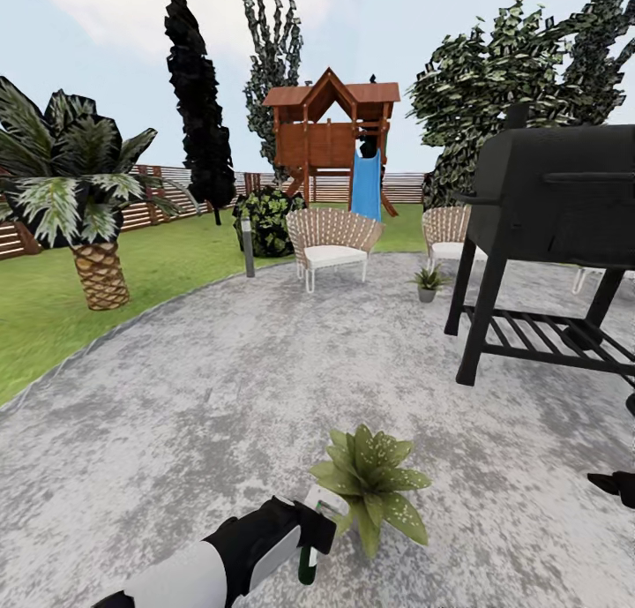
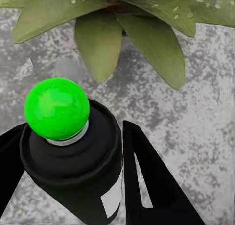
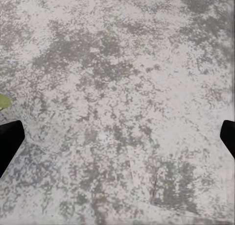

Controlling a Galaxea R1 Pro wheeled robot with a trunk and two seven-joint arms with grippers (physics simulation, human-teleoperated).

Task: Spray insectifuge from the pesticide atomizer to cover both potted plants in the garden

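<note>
"Two plants to cover, so where is the pesticide atomizer [image 2: 73, 161] now?"

"Low in the frame, just left of centre in the head view, gripped by the left hand [image 1: 304, 529]. The left wrist view shows the dark bottle clamped between the two black fingers [image 2: 147, 181], a pale label patch on its side and a bright green ball on top."

"Why hold it there?"

"My guess is aim: the bottle sits just beside the near potted plant [image 1: 370, 480], whose speckled leaves spread right next to it, so spray would land on the rosette. I cannot tell which way the nozzle faces."

"And the second potted plant [image 1: 429, 282]?"

"Well apart, up right of centre, at the far side of the paved circle [image 1: 220, 387], near the wicker chair [image 1: 332, 242] and the leg of the black grill [image 1: 551, 228]."

"The right hand [image 1: 617, 486]?"

"At the right edge of the head view, only a dark tip showing. In the right wrist view its fingertips [image 3: 10, 141] sit at opposite sides of the frame with bare paving between them, so it is spread wide and holds nothing."

"Room to move?"

"Plenty. The paving between the two plants lies open; the grill crowds the right side, so a path left of it looks safer. The lawn [image 1: 62, 326] borders the circle at the left, with the palm [image 1: 88, 202] beyond."
</note>
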